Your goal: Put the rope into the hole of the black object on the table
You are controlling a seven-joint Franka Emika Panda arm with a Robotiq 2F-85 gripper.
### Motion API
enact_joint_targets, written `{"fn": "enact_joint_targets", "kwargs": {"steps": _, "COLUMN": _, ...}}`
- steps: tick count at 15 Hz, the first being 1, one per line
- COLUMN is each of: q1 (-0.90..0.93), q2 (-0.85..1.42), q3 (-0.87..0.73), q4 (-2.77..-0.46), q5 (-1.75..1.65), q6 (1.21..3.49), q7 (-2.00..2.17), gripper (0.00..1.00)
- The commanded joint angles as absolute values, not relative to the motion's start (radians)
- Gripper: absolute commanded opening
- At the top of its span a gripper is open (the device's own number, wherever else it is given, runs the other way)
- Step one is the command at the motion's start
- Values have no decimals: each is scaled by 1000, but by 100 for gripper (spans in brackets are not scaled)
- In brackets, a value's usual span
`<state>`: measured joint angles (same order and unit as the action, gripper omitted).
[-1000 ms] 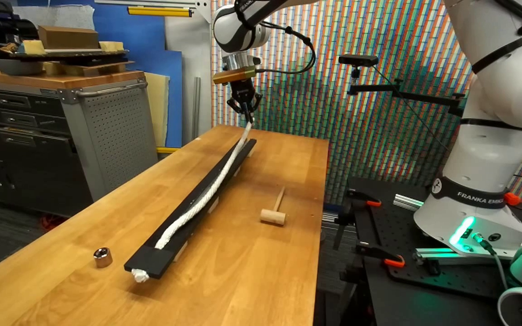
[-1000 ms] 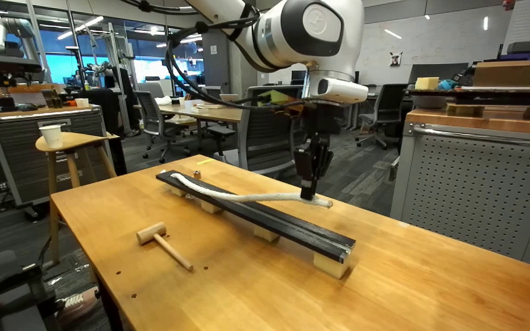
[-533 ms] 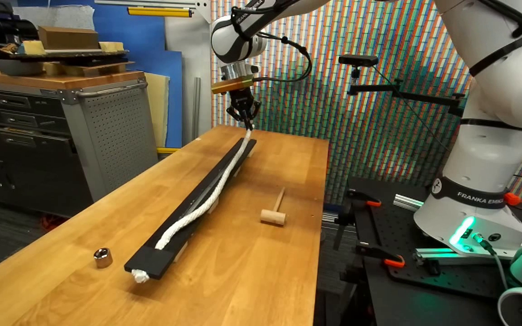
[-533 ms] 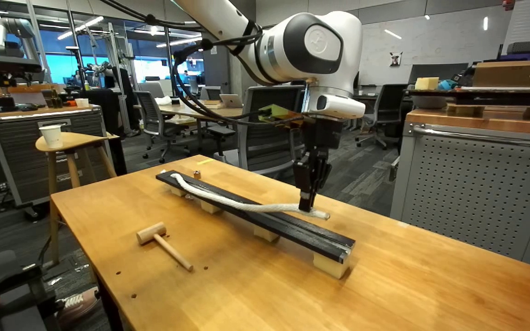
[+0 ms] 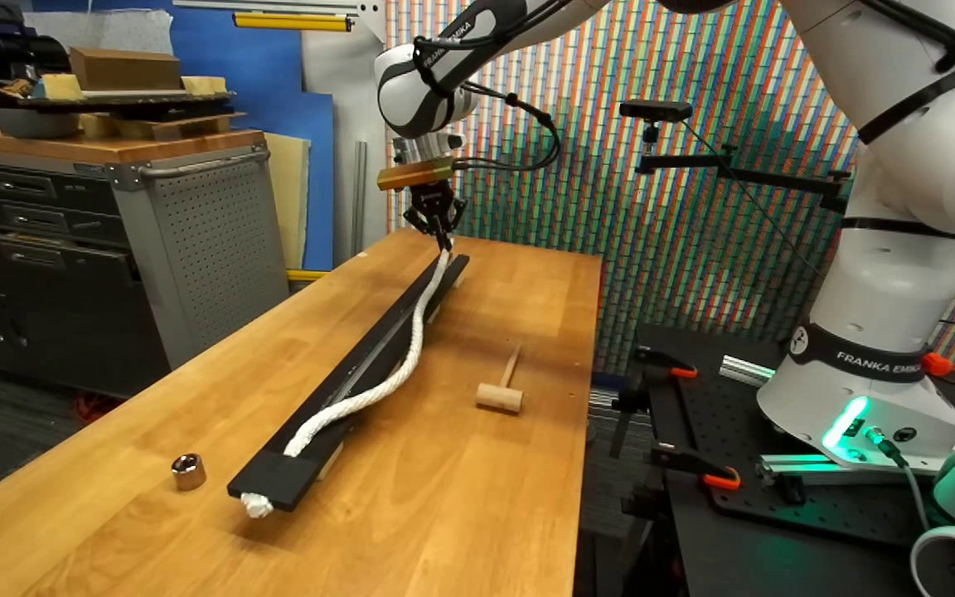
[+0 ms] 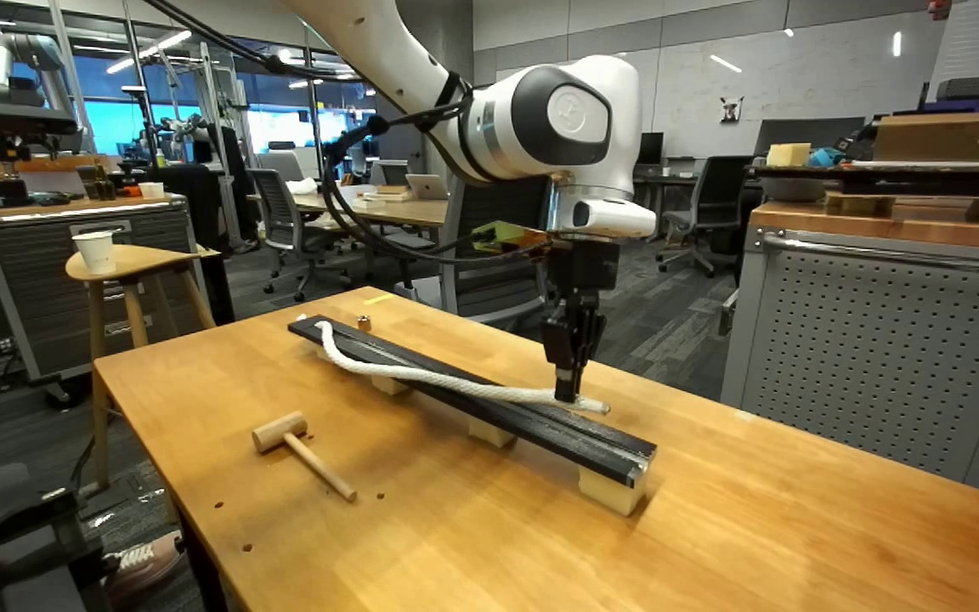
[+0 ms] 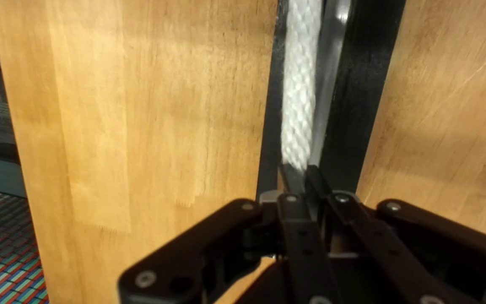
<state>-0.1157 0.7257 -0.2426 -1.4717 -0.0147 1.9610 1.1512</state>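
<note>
The white rope (image 5: pixel 416 340) comes out from under the flat end cap of the black bar (image 5: pixel 278 479), where a short white end sticks out. It bows off the bar's mallet side. My gripper (image 6: pixel 568 398) is shut on the rope (image 6: pixel 472 389) near its free end, just above the bar (image 6: pixel 600 450); a short tip extends past the fingers. In the wrist view the rope (image 7: pixel 300 84) leads into the fingertips (image 7: pixel 300 171) and lies left of the groove (image 7: pixel 330 84), partly over it. Whether the held part touches the bar cannot be told.
The bar rests on several pale blocks (image 6: pixel 613 491) on the wooden table (image 6: pixel 489 544). A wooden mallet (image 5: pixel 500 398) lies beside the bar; it also shows in an exterior view (image 6: pixel 281 431). A small coppery metal piece (image 5: pixel 188 472) stands near the capped end.
My gripper, still holding the rope, has moved down toward the bar and slightly toward its capped end. The rope's slack has sagged and bowed further out over the mallet side.
</note>
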Motion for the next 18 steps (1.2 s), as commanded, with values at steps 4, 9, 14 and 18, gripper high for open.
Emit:
{"fn": "enact_joint_targets", "kwargs": {"steps": 4, "q1": -102, "q2": 797, "q3": -293, "q4": -1434, "q5": -75, "q6": 2056, "q7": 1270, "gripper": 2}}
{"fn": "enact_joint_targets", "kwargs": {"steps": 9, "q1": -106, "q2": 825, "q3": -296, "q4": -1424, "q5": -73, "q6": 2050, "q7": 1326, "gripper": 2}}
{"fn": "enact_joint_targets", "kwargs": {"steps": 14, "q1": -108, "q2": 828, "q3": -292, "q4": -1418, "q5": -71, "q6": 2046, "q7": 1348, "gripper": 2}}
{"fn": "enact_joint_targets", "kwargs": {"steps": 18, "q1": -110, "q2": 824, "q3": -292, "q4": -1421, "q5": -72, "q6": 2053, "q7": 1352, "gripper": 35}}
